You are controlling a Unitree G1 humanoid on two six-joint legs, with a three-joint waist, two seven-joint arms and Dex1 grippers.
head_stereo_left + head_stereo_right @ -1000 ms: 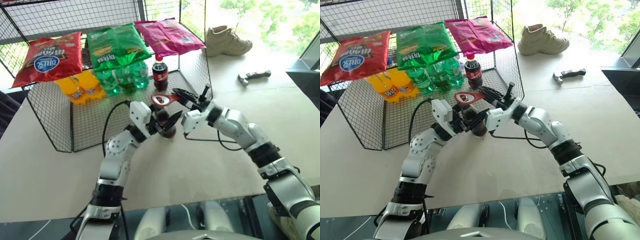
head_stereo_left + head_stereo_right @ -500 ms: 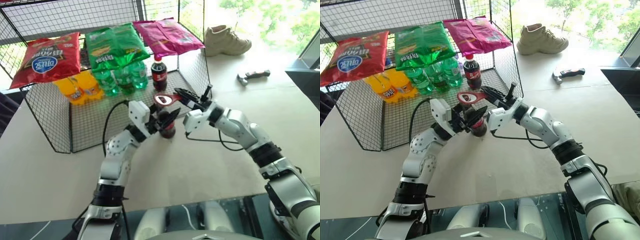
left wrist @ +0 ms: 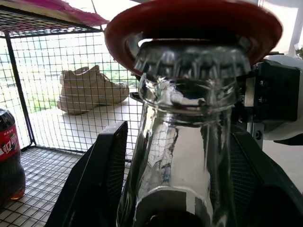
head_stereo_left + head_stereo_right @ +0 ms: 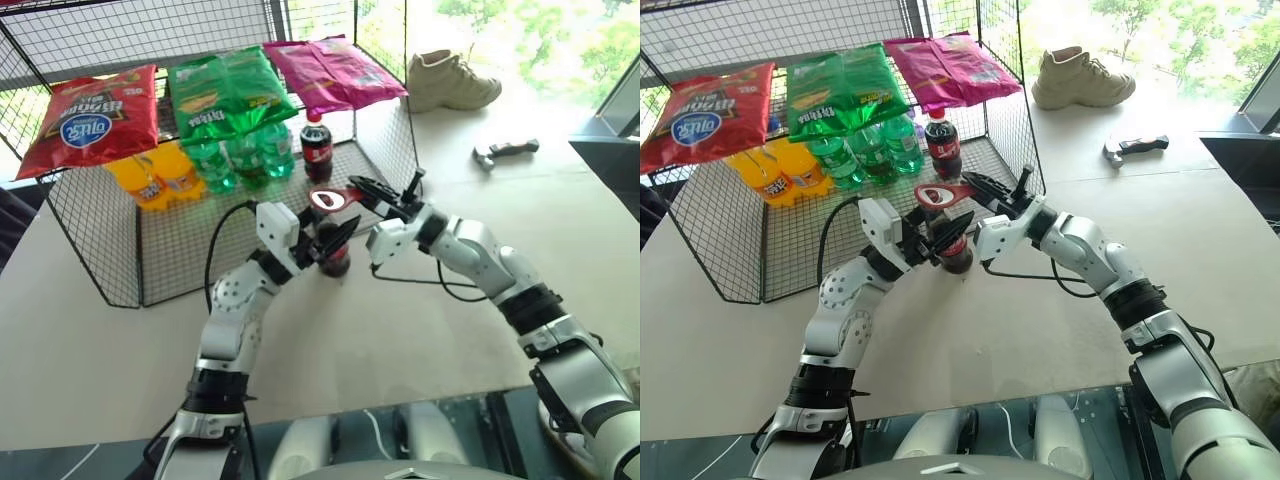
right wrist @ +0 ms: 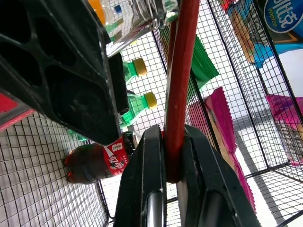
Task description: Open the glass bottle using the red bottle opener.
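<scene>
The glass bottle [image 4: 333,256] stands on the table just in front of the wire cage, dark liquid in it and its crown cap [image 3: 191,59] on. My left gripper [image 4: 335,238] is shut on the bottle, a black finger [image 3: 106,165] on each side of the clear neck [image 3: 182,142]. The red bottle opener [image 4: 330,198] lies level over the bottle's top, its oval ring head [image 3: 194,21] sitting on the cap. My right gripper [image 4: 376,192] is shut on the opener's slim handle [image 5: 182,71], reaching in from the right.
The wire cage [image 4: 390,130] behind holds orange and green soda bottles and a plastic cola bottle [image 4: 319,148], with snack bags on top. A beige shoe [image 4: 452,80] and a grey-black tool [image 4: 508,151] lie at the far right. A black cable [image 4: 410,282] loops beside the bottle.
My left gripper's fingers have drawn in around the bottle. The opener's head stays over the cap, and both arms hold their places.
</scene>
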